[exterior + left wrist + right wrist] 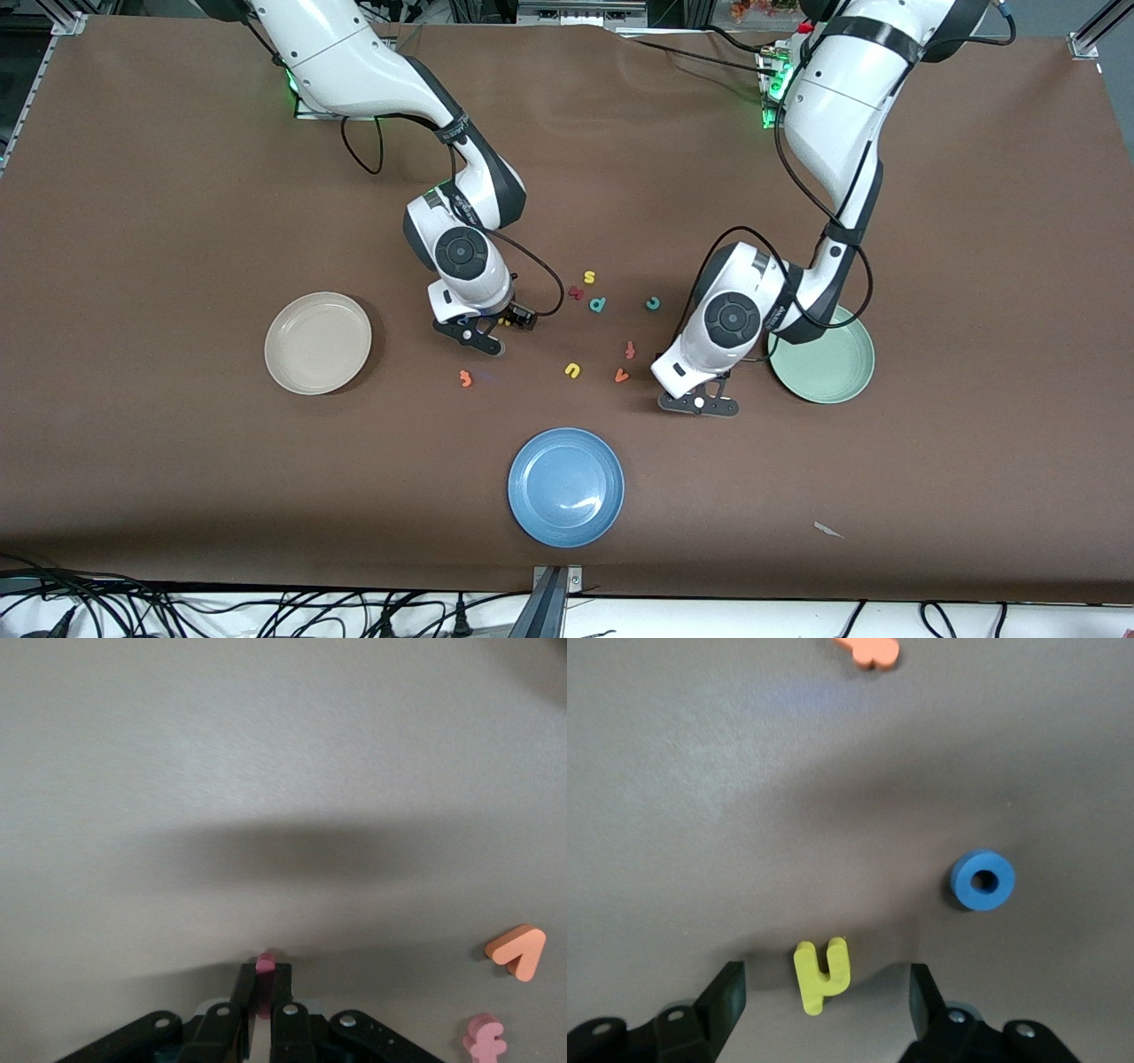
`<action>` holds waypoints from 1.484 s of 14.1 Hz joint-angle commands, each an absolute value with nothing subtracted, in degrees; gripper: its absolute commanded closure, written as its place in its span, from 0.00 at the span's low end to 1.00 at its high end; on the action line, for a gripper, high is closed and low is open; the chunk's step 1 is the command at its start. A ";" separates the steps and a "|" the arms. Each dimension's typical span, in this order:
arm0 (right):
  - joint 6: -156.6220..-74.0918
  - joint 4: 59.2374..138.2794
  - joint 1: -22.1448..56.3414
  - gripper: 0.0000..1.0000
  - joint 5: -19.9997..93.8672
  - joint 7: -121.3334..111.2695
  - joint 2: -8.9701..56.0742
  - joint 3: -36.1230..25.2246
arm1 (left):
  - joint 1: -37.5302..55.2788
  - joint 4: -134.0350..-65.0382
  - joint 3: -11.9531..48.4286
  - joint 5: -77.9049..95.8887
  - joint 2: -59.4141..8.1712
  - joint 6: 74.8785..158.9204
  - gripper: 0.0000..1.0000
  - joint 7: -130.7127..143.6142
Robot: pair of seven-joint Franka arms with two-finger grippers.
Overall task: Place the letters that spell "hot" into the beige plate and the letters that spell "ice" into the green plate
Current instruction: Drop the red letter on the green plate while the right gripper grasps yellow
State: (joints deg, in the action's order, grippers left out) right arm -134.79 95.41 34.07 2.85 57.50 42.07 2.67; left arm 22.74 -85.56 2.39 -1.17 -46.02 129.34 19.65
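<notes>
My left gripper (265,973) is shut on the dark red bar i (265,963), whose tip pokes out past the fingers. In the front view this gripper (700,404) is low over the table between the loose letters and the green plate (828,363). My right gripper (827,985) is open, with the yellow h (821,974) lying flat between its fingers and touching neither. The blue o (982,880) lies just outside one finger. The orange t (464,378) lies close to the right gripper (476,335), toward the beige plate (317,342). The teal c (653,304) lies by the left arm.
A blue plate (565,486) sits nearest the front camera. Loose letters lie between the arms: yellow u (573,370), an orange angular one (622,376), a red hooked one (630,349), teal p (598,305), a red one (576,291) and a yellow one (588,277).
</notes>
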 commanded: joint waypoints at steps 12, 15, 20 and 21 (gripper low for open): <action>-134.65 92.46 34.72 0.67 3.87 57.04 44.47 2.02 | 8.97 -94.12 2.20 -0.62 -35.77 114.96 1.00 -1.84; -134.74 92.37 34.80 0.75 3.78 57.30 44.65 2.02 | 8.79 -97.98 2.11 -1.66 -35.68 120.12 1.00 -2.11; -134.04 91.41 34.54 0.87 3.87 56.96 44.12 1.93 | 8.44 -99.84 2.20 -4.57 -35.51 122.61 1.00 -2.20; -132.55 89.84 34.37 0.87 3.78 56.61 44.12 1.85 | 8.44 -99.58 2.20 -4.57 -35.59 122.69 1.00 -2.20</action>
State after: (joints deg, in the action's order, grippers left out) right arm -134.63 93.62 34.32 2.89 57.52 42.71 2.37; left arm 8.64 -97.46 2.15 -3.05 -37.94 121.90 -1.39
